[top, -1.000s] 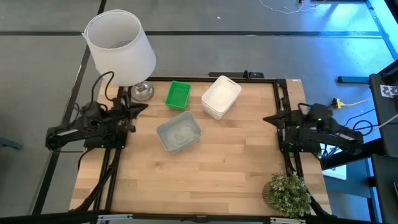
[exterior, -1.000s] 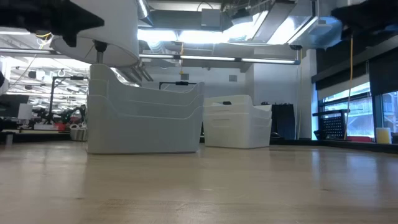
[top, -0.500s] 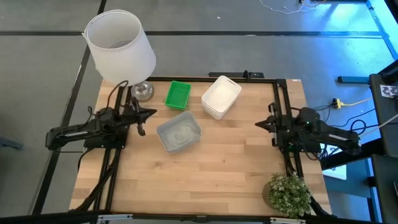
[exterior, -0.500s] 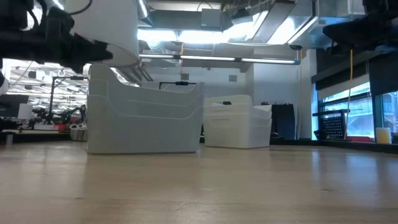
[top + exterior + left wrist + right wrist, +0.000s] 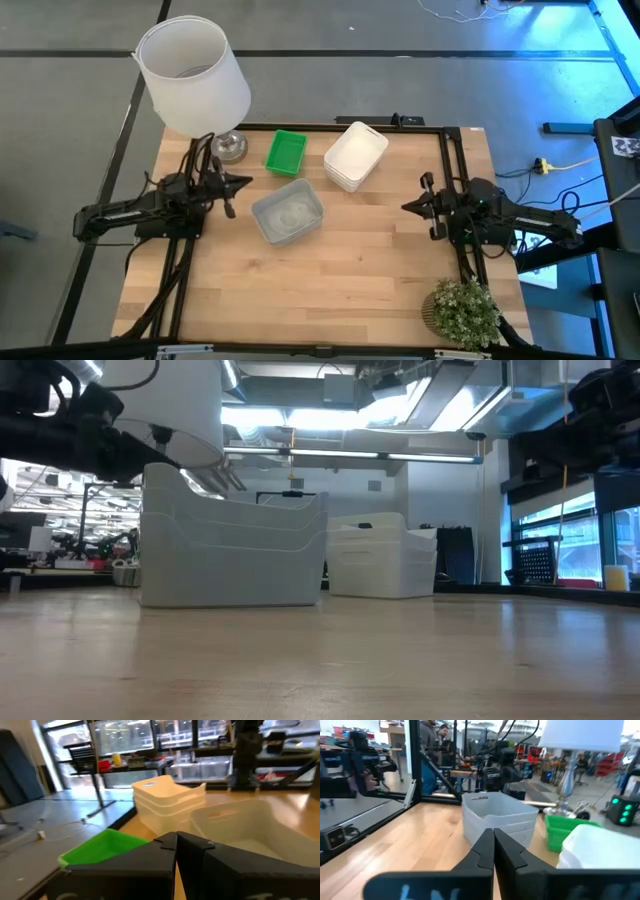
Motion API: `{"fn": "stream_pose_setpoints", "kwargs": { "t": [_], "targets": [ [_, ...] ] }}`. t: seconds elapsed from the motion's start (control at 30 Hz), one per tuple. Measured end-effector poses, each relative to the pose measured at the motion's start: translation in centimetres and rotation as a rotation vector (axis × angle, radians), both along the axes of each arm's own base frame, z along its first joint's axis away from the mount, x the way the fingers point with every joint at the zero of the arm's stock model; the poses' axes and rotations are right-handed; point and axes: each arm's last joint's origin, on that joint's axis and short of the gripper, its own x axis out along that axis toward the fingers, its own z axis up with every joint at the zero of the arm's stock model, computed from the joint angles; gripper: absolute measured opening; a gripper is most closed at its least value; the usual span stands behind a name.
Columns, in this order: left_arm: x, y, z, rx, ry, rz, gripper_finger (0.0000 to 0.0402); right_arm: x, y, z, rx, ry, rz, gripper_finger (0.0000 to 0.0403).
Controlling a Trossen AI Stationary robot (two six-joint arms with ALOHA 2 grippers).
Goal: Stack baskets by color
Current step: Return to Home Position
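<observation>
— Since my left jaws are pressed together on nothing, and my right jaws likewise, no basket is in my hold just now. Both pairs hang over the counter (image 5: 330, 285), one toward each side edge.

— Where do the baskets lie from there?

— My left jaws point at the grey stack (image 5: 288, 212), which is just ahead of them and lies between my two pairs. The green stack (image 5: 286, 152) sits beyond the grey one, toward the far edge. The white stack (image 5: 355, 155) is just beside the green, ahead of my right jaws and well apart from them. Each colour looks nested into its own pile.

— How would they handle?

— My guess is thin moulded plastic: light, fairly stiff at the rim, with smooth walls that could slip. I would bite over a short wall at its middle, one finger inside and one outside. If I pinch only the top rim of a nested pile, I would expect the upper basket to lift alone. To shift a whole pile I would catch the lowest wall.

— Any brand or writing?

— None that I can read on any basket. There are pale marks (image 5: 427, 892) on my right wrist's housing, too blurred to make out.
</observation>
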Motion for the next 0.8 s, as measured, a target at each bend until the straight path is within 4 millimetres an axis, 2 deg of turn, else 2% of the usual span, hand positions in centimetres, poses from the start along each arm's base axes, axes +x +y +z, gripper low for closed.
{"fn": "stream_pose_setpoints", "kwargs": {
  "t": [0.27, 0.47, 0.8],
  "targets": [
    [-0.06, 0.13, -0.01, 0.087, 0.042, 0.056, 0.0, 0.01, 0.01, -0.02, 0.017, 0.004, 0.005, 0.0],
    [-0.12, 0.25, 0.01, 0.026, 0.013, 0.098, 0.0, 0.01, 0.01, -0.02, 0.027, 0.005, 0.005, 0.0],
    [-0.14, 0.28, 0.01, 0.121, 0.06, 0.117, 0.0, 0.01, 0.01, -0.01, 0.044, 0.007, 0.006, 0.0]
  ]
}}
